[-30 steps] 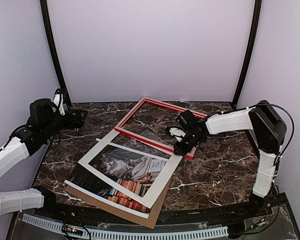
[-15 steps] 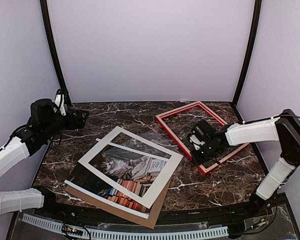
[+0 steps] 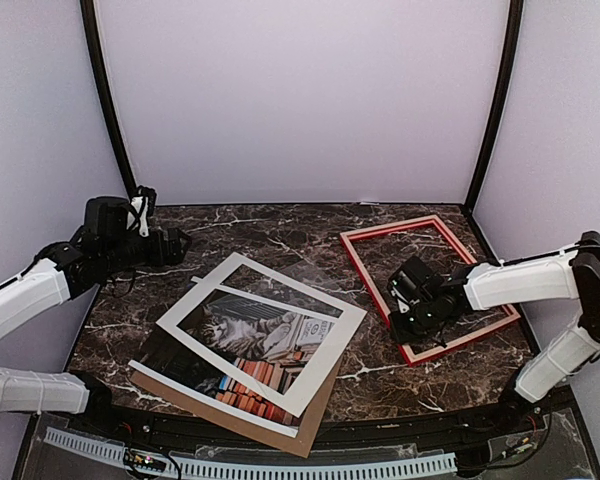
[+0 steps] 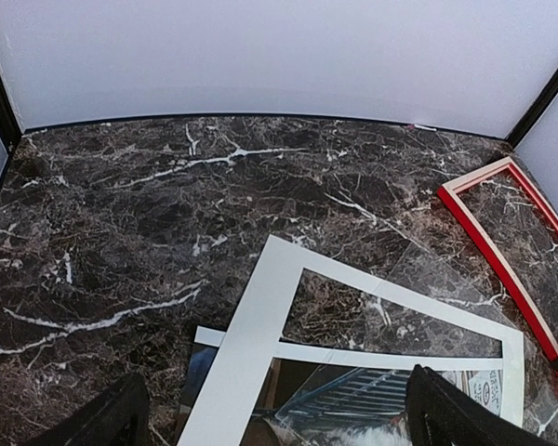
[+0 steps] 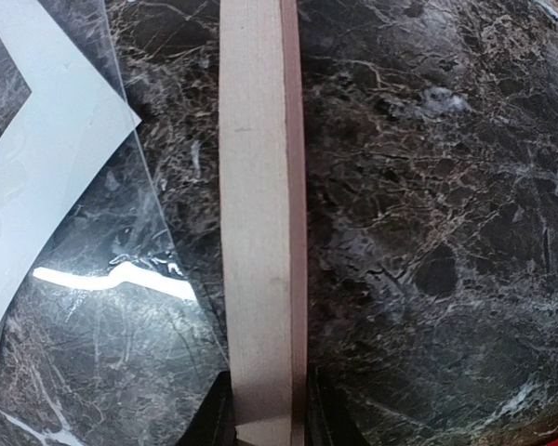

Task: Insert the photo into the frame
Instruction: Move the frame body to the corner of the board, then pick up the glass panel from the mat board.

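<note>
The photo (image 3: pixel 248 338), a grey cat with red-orange books, lies face up at the front left, partly under a white mat (image 3: pixel 327 358). It also shows in the left wrist view (image 4: pixel 372 409). The red frame (image 3: pixel 390 228) lies flat at the right, apart from the photo. My right gripper (image 3: pixel 410 318) is shut on the frame's left rail, seen as pale wood (image 5: pixel 256 232) between its fingers (image 5: pixel 214 418). My left gripper (image 3: pixel 175 243) is open and empty, above the table to the left of the mat's far corner (image 4: pixel 251 334); the frame's corner (image 4: pixel 488 242) is at its right.
A brown backing board (image 3: pixel 315 432) lies under the photo at the front. A clear sheet (image 5: pixel 93 325) lies on the marble just left of the gripped rail, partly under the mat's corner (image 5: pixel 46 139). Walls close the back and sides.
My right gripper has dragged the frame to the right and turned it, off the mat. My left gripper has moved a little to the right.
</note>
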Available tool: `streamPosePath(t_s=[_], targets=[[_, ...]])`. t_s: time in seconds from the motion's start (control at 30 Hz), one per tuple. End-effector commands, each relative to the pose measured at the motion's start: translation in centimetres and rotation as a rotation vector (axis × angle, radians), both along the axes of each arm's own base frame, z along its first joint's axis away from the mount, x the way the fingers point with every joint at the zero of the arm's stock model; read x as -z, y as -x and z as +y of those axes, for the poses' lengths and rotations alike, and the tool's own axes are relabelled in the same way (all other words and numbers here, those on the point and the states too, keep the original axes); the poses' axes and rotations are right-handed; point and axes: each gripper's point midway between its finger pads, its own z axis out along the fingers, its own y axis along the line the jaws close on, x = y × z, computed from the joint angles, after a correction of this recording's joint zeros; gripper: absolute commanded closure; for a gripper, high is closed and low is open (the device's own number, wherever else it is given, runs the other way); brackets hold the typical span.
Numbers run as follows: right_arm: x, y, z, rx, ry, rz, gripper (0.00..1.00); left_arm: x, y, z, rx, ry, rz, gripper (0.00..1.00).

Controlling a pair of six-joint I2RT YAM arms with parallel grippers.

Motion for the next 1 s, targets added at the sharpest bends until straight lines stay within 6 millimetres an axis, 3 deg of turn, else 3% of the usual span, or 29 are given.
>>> streamPosePath(t_s=[0.0, 0.17, 0.47, 0.67, 0.8, 0.97], targets=[[-1.6, -0.5, 3.4, 0.001, -0.117, -0.023, 0.82, 0.7, 0.4, -0.6, -0.011, 0.010, 0.054, 0.01], [-1.8, -0.7, 4.9, -0.034, -0.136, -0.025, 0.78, 3.0, 1.1, -1.8, -0.010, 0.041, 0.117, 0.01], [-4.3, -2.4, 5.4, -0.072, -0.093, -0.100, 0.42, 8.9, 3.3, -3.8, -0.010, 0.074, 0.305, 0.01], [-6.7, -2.8, 9.0, -0.187, -0.172, -0.143, 0.32, 11.6, 5.1, -5.7, 0.024, 0.112, 0.381, 0.01], [-6.6, -3.4, 11.2, -0.255, -0.198, -0.135, 0.20, 13.5, 6.2, -7.1, 0.043, 0.129, 0.443, 0.01], [-5.5, -5.5, 13.0, -0.286, -0.160, -0.147, 0.17, 14.6, 7.3, -8.7, 0.062, 0.181, 0.503, 0.01]])
